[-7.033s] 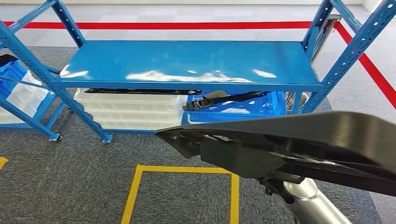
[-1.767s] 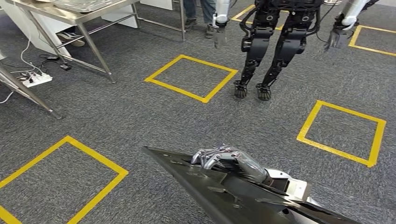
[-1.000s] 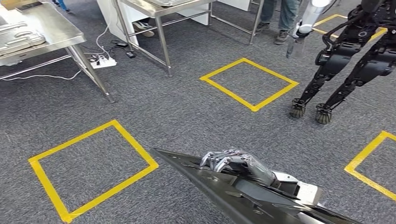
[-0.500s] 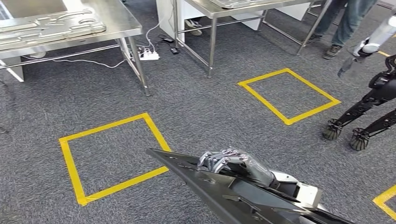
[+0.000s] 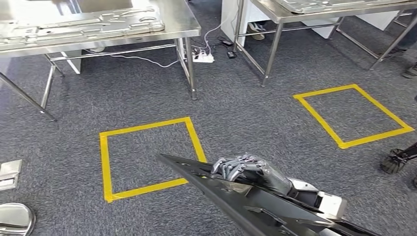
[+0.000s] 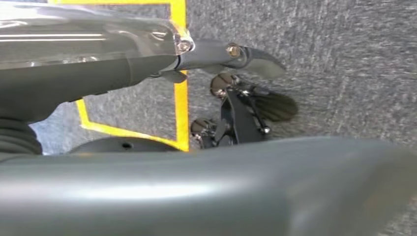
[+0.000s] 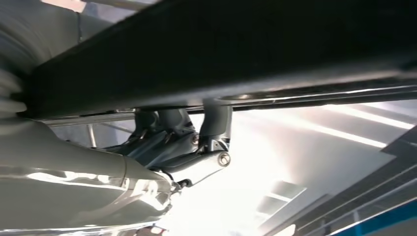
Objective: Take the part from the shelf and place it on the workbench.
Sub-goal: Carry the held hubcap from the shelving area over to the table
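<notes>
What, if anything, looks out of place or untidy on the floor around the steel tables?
A white power strip and loose cables lie on the carpet between the two steel tables, a possible trip hazard. The black part sits steady under the right hand.

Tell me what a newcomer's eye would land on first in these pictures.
First, the long black part slanting across the bottom of the head view, with the right hand gripping its upper edge, fingers curled over it. Next, the yellow tape square on the grey carpet just ahead, and the steel workbench at upper left carrying a pressed metal panel.
</notes>
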{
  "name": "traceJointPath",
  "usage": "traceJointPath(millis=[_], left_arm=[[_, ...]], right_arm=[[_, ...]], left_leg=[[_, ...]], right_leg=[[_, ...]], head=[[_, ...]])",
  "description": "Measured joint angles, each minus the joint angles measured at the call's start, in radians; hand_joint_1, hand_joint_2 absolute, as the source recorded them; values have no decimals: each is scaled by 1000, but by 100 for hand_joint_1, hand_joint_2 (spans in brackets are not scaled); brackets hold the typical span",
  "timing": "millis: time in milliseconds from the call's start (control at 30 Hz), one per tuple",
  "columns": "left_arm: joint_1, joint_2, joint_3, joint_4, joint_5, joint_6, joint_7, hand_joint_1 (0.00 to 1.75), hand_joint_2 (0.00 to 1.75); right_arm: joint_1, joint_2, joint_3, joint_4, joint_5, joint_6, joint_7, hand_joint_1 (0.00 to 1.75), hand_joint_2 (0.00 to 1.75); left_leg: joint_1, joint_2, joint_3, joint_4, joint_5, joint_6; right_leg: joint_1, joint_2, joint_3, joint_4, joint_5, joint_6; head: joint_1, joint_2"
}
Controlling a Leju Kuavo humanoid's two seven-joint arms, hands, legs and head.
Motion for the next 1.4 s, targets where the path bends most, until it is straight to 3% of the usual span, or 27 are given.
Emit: traceJointPath(millis=[67,133,167,233,267,333,367,433,500,567,633,667,700,767,833,900,967,1233,1400], left_arm=[[-4,0,1,0,0,1,0,0,0],[-5,0,2,0,1,0,0,0,0],[-4,0,3,0,2,0,0,0,0],[0,0,8,0,5,-2,0,0,0],[0,0,11,0,6,-3,0,0,0],[-3,0,16,0,6,-6,0,0,0],[-4,0,18,0,6,-7,0,0,0],[-1,0,22,0,6,-9,-1,0,0],[0,-1,25,0,6,-10,-2,0,0],[-3,-3,28,0,6,-13,-4,0,0],[-6,-5,30,0,7,-17,-5,0,0],[-6,-6,31,0,9,-19,-6,0,0],[-5,-7,33,0,13,-20,-9,0,0],[-4,-7,39,0,20,-22,-14,0,0],[-5,-8,43,0,23,-24,-18,0,0],[-6,-9,47,0,24,-27,-20,0,0],[-5,-9,51,0,25,-28,-21,0,0],[-7,-10,71,0,45,-29,-23,0,0],[-7,-12,79,0,55,-29,-23,0,0]], right_arm=[[2,2,0,-2,-1,0,0,175,175],[3,2,0,-2,-2,0,2,175,175],[3,2,-1,-2,-3,0,3,175,175],[3,3,-2,-4,-4,0,5,175,175],[4,3,-3,-5,-5,0,5,175,175],[5,3,-5,-7,-6,0,6,175,175],[5,3,-6,-7,-6,0,6,175,175],[6,3,-8,-8,-6,0,6,175,175],[7,3,-12,-10,-6,1,7,175,175],[13,2,-17,-13,-7,1,8,175,175],[22,0,-20,-13,-7,1,11,175,175],[24,0,-21,-13,-7,1,13,175,175],[26,-1,-22,-13,-8,0,16,175,175],[26,-1,-25,-13,-9,-1,21,175,175],[26,0,-26,-13,-12,-1,24,175,175],[27,0,-26,-13,-16,-2,25,175,175],[28,2,-26,-14,-19,-2,25,175,175],[27,8,-27,-14,-20,-3,27,175,175],[26,13,-27,-14,-20,-3,28,175,175]], left_leg=[[2,60,-52,108,-56,-11],[9,81,-106,213,-90,-20],[11,85,-111,221,-81,-23],[14,100,-64,127,-17,-25],[11,123,-31,63,10,-21],[1,163,9,-20,33,-6],[-5,172,11,-27,27,2],[-5,154,11,-32,27,15],[0,133,16,-40,29,29],[3,111,19,-43,30,38],[2,88,20,-43,28,42],[2,77,23,-43,27,43],[2,69,26,-42,26,43],[2,56,35,-42,20,41],[-1,48,37,-39,15,33],[-4,45,36,-36,11,33],[-4,45,39,-39,11,38],[-3,45,48,-50,13,33],[-3,45,48,-51,11,21]], right_leg=[[0,-35,7,-1,-5,-7],[1,-67,12,-1,-11,-8],[0,-81,15,-1,-14,-7],[0,-107,27,-1,-23,-3],[1,-119,34,-1,-28,1],[6,-139,43,-1,-37,11],[9,-149,46,-3,-40,16],[9,-165,56,-8,-46,27],[6,-132,54,17,-72,33],[5,-73,7,119,-128,33],[7,-49,-62,241,-167,33],[8,-46,-82,265,-160,33],[8,-45,-85,251,-132,32],[8,-41,-49,134,-46,27],[10,-35,-15,33,1,22],[11,-31,-7,6,1,20],[12,-30,-6,4,0,19],[14,-30,-2,5,-5,11],[14,-30,-1,5,-6,10]], head=[[-2,0],[-2,0],[-3,0],[-3,0],[-3,0],[-2,0],[-2,0],[-2,0],[-1,0],[0,0],[1,0],[1,0],[1,0],[1,0],[1,0],[1,0],[1,0],[1,0],[1,0]])
